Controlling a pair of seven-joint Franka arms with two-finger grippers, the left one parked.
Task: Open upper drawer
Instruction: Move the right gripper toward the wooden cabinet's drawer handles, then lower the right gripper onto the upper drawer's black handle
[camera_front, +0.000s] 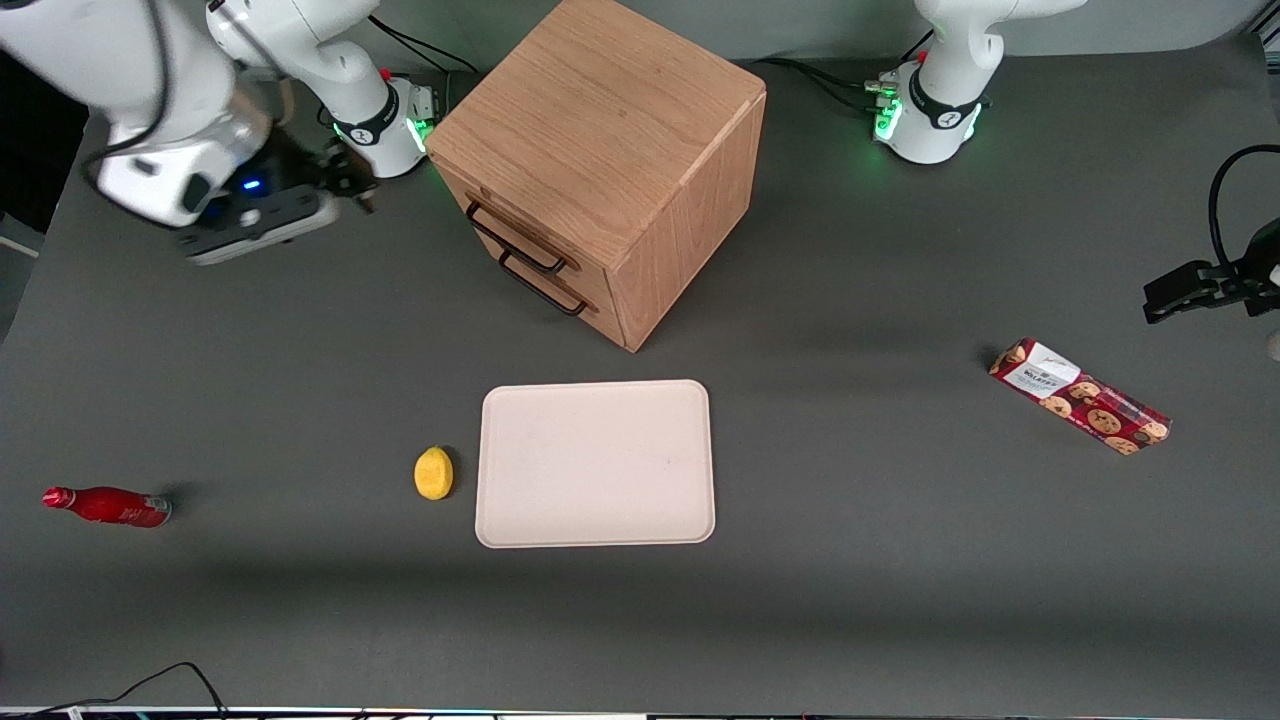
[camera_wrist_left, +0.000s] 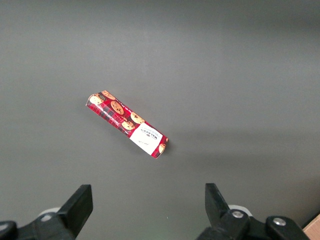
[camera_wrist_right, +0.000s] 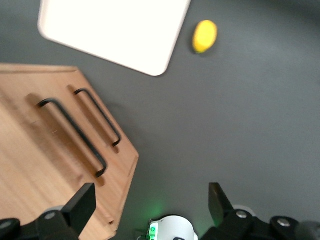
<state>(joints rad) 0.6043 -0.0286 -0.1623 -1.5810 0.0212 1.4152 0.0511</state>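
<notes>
Above the table, toward the working arm's end, the gripper (camera_front: 350, 185) hangs with fingers spread wide; the upper drawer (camera_front: 500, 225) sits flush, oak-fronted, black wire handle (camera_front: 515, 240).

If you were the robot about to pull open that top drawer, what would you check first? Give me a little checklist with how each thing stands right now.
1. Upper drawer shut, so there is work to do: ok.
2. Its handle free, nothing hooked on or leaning against it: ok.
3. Gripper open and empty, ready to take the handle: ok.
4. Gripper at the handle: not ok; it hangs above the table toward the working arm's end, apart from the cabinet.
5. Room in front of the drawer to slide out: ok; the tray and lemon lie nearer the front camera, apart from the cabinet.
6. Right handle chosen, not the lower one: cannot tell yet.
</notes>
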